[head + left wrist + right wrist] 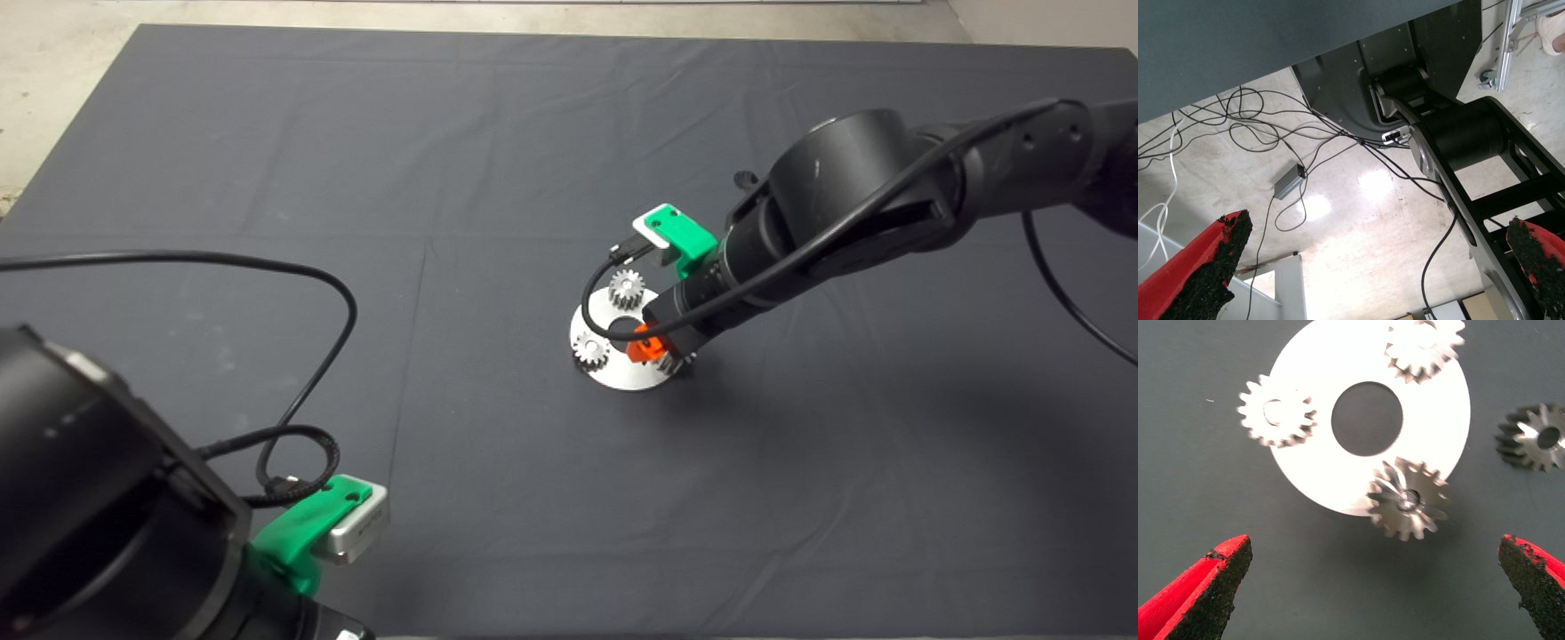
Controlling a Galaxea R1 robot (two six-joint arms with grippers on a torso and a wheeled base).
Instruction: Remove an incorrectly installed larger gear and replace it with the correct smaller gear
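A round silver plate (pixel 1331 470) with a centre hole lies on the dark mat (pixel 498 267). The larger gear (pixel 1408 499), shiny with flared teeth, sits on the plate's edge nearest my right gripper (pixel 1368 587). The gripper hovers just above it, open and empty, with a finger (pixel 1201 590) wide to each side. The smaller gear (pixel 1533 438), dark grey, lies on the mat just off the plate. In the head view the right gripper (pixel 653 347) covers the plate's right part and the smaller gear is hidden. My left gripper (pixel 1371 267) is parked open at the lower left.
Two small light-silver gears (pixel 1277 413) (pixel 1425 347) stand on the plate (pixel 622 373), also seen in the head view (pixel 628 289) (pixel 590 351). A black cable (pixel 311 284) loops over the mat at the left. The left wrist view shows floor, cables and a frame.
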